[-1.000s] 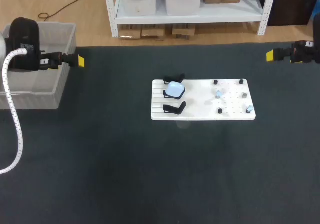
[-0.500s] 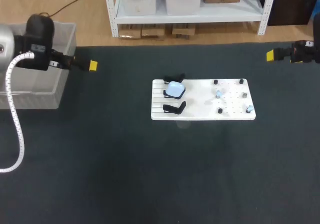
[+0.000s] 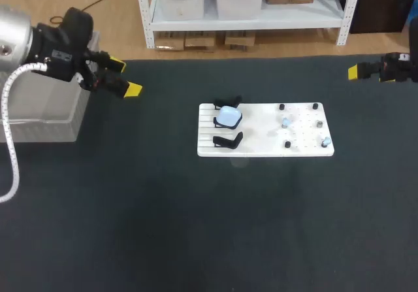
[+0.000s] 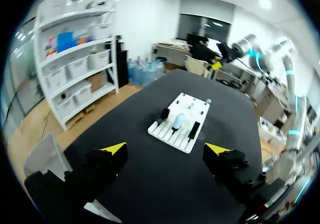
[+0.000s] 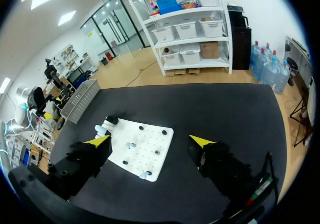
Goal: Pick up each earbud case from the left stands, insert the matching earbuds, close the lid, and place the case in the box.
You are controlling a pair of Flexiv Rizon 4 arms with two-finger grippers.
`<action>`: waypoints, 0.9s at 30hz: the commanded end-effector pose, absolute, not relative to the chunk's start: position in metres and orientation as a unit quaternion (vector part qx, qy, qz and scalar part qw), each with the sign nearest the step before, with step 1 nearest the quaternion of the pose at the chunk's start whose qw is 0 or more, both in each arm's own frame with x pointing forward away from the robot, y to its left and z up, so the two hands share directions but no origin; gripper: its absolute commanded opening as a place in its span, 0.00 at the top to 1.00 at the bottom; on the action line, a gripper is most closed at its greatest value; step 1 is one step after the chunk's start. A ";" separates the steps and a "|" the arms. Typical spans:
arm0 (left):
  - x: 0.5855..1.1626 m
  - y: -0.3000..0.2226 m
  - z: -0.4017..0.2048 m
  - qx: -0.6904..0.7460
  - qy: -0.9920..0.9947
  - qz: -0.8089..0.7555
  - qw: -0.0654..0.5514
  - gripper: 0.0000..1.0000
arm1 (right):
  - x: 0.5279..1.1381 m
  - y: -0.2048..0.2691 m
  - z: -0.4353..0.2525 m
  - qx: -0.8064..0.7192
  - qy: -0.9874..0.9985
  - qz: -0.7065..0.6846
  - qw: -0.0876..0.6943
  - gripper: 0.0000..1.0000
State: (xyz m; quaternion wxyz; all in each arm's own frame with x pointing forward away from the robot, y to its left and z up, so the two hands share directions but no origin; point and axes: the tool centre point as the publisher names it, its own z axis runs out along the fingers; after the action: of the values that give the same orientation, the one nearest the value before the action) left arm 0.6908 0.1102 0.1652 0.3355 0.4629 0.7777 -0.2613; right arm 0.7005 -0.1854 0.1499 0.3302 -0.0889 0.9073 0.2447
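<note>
A white board (image 3: 261,138) lies mid-table. On its left side a pale blue earbud case (image 3: 228,116) rests on the middle stand, between two empty black stands (image 3: 227,141). Small pale earbuds (image 3: 285,122) and black pegs dot the board's right half. My left gripper (image 3: 125,76) hangs open and empty over the table's far left, well short of the board. My right gripper (image 3: 354,72) hovers at the far right edge. In the left wrist view the left gripper (image 4: 165,149) is open, with the board (image 4: 170,132) and case (image 4: 178,119) ahead. The right gripper (image 5: 150,140) is open to the right of the board (image 5: 150,161).
A grey plastic bin (image 3: 39,109) stands at the table's left edge, just behind my left arm; it also shows as the bin (image 5: 82,99) beyond the board in the right wrist view. Dark matting surrounds the board on all sides.
My left arm has swung from over the grey bin out toward the board, its gripper turning and staying open. The right arm has not moved.
</note>
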 end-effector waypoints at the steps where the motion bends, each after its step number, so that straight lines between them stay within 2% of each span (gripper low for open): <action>1: 0.711 0.098 0.160 0.558 0.719 -0.292 0.296 0.00 | 0.700 -0.186 0.150 -0.089 0.907 0.245 0.330 0.00; 13: 0.723 0.062 0.141 0.629 0.644 -0.321 0.292 0.00 | 0.700 -0.186 0.150 -0.089 0.907 0.245 0.330 0.00; 27: 0.727 0.022 0.105 0.644 0.619 -0.356 0.274 0.00 | 0.700 -0.186 0.150 -0.089 0.907 0.245 0.330 0.00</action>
State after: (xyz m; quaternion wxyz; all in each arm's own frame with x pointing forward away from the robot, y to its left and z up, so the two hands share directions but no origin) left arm 0.7193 0.0296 0.1119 0.2959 0.6335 0.6332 -0.3319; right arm 0.7005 -0.1854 0.1499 0.3302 -0.0889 0.9073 0.2447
